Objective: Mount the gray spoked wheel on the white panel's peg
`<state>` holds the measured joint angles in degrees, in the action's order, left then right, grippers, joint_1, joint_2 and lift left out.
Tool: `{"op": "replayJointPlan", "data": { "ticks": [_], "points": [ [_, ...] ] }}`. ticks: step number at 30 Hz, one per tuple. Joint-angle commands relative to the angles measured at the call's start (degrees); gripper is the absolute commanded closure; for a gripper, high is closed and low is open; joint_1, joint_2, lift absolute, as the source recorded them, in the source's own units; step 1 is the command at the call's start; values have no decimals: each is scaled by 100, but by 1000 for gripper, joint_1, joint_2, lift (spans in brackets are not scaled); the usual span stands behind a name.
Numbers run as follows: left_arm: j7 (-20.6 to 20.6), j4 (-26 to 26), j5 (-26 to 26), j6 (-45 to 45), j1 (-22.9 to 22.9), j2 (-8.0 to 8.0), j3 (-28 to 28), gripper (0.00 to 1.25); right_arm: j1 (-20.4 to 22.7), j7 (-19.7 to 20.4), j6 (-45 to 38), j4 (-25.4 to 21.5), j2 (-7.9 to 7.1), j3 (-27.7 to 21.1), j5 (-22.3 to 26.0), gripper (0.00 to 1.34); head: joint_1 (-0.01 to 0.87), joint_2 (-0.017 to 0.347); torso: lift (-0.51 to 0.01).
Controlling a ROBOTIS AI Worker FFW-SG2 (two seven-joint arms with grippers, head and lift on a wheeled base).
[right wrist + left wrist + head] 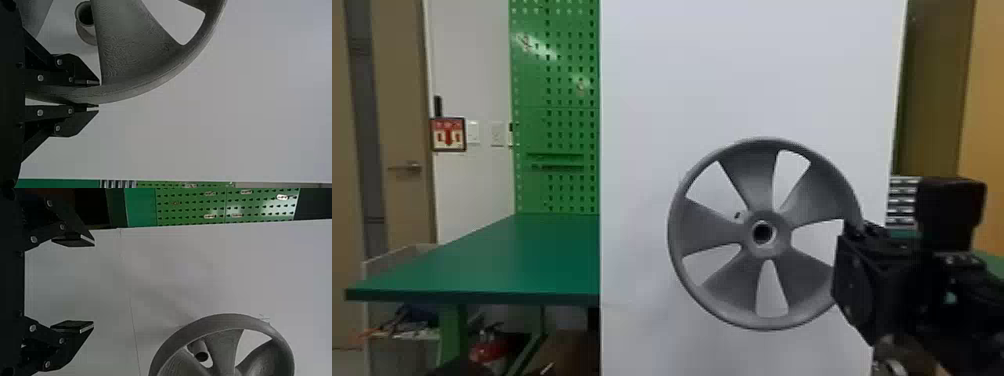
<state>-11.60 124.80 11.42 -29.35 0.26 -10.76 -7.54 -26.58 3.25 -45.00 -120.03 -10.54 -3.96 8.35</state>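
Fingers of the right gripper (856, 231) are pinching the gray spoked wheel (751, 181) by its rim; beyond them, a peg (87, 36) is showing on the white panel (682, 75). The left gripper (94, 284) is holding its fingers spread.

No readable text, red-and-white sign (448, 134) on wall (472, 75), illegible

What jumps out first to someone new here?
The big gray spoked wheel, right of center in the head view, its dark round hub hole standing out against the white panel. Next, the black right gripper clamped on its rim, and the bright green pegboard beyond the panel's left edge. In the left wrist view, the peg shows through a spoke gap.
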Motion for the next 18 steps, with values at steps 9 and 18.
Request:
{"op": "replayJointPlan", "data": {
  "ticks": [9, 18],
  "points": [
    [0, 0, 0, 0, 0, 4, -2, 504, -58, 0, 308, 340, 0, 9, -9, 1165, 123, -8, -404],
    [0, 0, -9, 0, 9, -5, -11, 504, -146, -18, 449, 595, -9, 36, -18, 1165, 123, -8, -404]
  ]
}}
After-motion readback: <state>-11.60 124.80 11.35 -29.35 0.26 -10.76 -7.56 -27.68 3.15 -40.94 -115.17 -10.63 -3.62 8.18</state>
